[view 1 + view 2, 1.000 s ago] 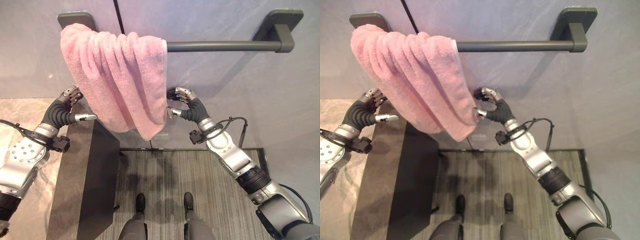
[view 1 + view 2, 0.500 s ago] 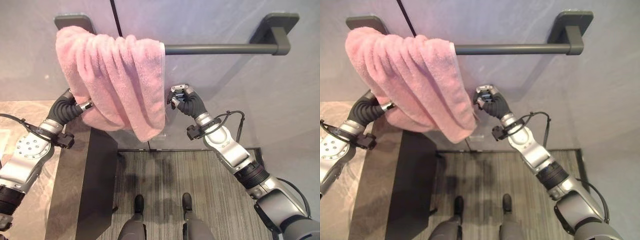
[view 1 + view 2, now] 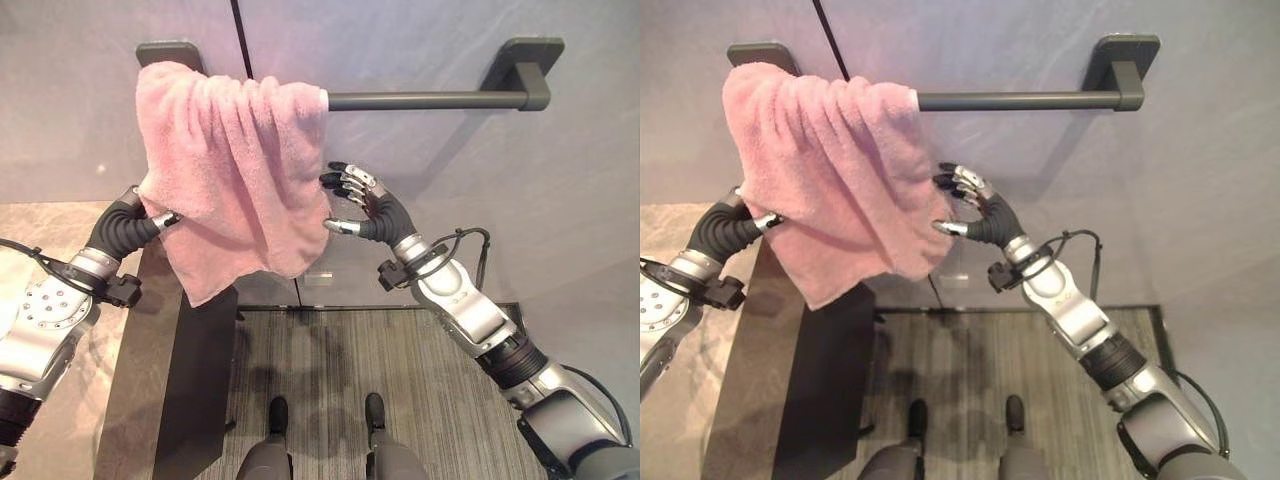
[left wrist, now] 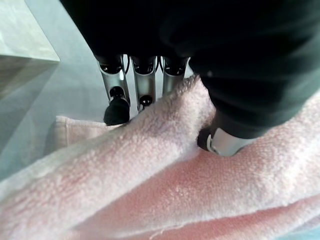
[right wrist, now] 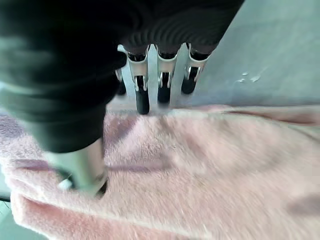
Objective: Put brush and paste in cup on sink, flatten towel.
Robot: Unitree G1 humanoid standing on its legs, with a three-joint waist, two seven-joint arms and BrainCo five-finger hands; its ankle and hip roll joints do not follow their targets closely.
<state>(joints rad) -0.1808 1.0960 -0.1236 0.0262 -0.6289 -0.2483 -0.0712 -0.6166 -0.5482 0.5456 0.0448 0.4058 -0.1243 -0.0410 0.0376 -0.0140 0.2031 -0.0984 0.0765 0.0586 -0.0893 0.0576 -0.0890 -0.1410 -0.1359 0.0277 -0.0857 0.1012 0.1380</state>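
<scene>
A pink towel [image 3: 240, 170] hangs bunched over the left end of a dark wall bar [image 3: 430, 100]. My left hand [image 3: 150, 218] is at the towel's lower left edge, partly behind the cloth. In the left wrist view its thumb [image 4: 225, 142] and fingers [image 4: 142, 85] pinch a fold of the towel [image 4: 165, 185]. My right hand [image 3: 370, 210] is open at the towel's right edge, fingers spread and the thumb tip close to the hem. In the right wrist view its straight fingers [image 5: 162, 82] point over the towel [image 5: 210, 160].
The bar's right half is bare up to its bracket [image 3: 525, 55]. A beige stone counter [image 3: 40, 215] with a dark cabinet side [image 3: 195, 380] stands at the left. A striped floor mat [image 3: 420, 350] lies below, against the grey wall.
My left hand has taken the towel's lower left edge and drawn it leftward, so the low corner now hangs at the left. My right hand's fingers have straightened from curled. The camera shifted slightly.
</scene>
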